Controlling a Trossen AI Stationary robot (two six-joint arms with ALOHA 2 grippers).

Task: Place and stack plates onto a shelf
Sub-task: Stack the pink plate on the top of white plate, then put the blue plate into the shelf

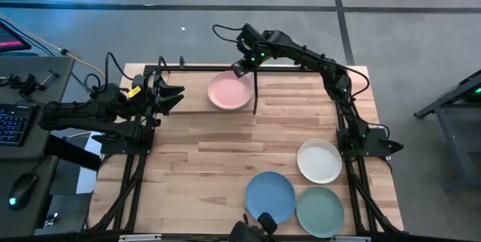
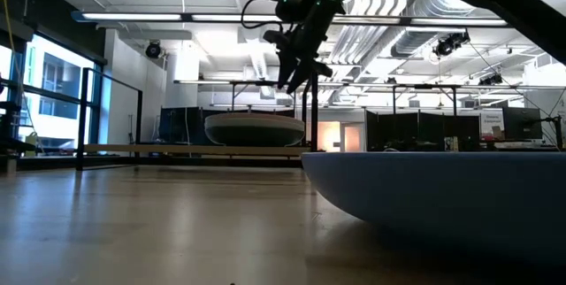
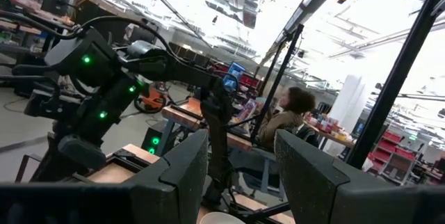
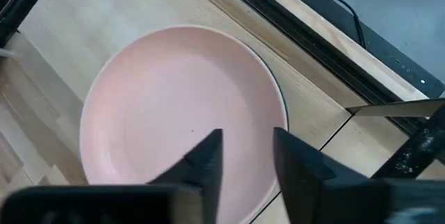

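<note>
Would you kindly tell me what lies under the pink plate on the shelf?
A thin darker rim shows at the edge of the pink plate, so at least one plate lies under it on the shelf; the pink plate hides the rest.

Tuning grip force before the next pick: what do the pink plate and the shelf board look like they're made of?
Pink plate: smooth and matte with no sharp glare and a thin rounded rim; likely plastic or melamine-type, though matte ceramic can't be ruled out.
Shelf board: light wood, with visible grain and plank seams, unglossy; the dark rods framing it look like black-painted metal.
</note>
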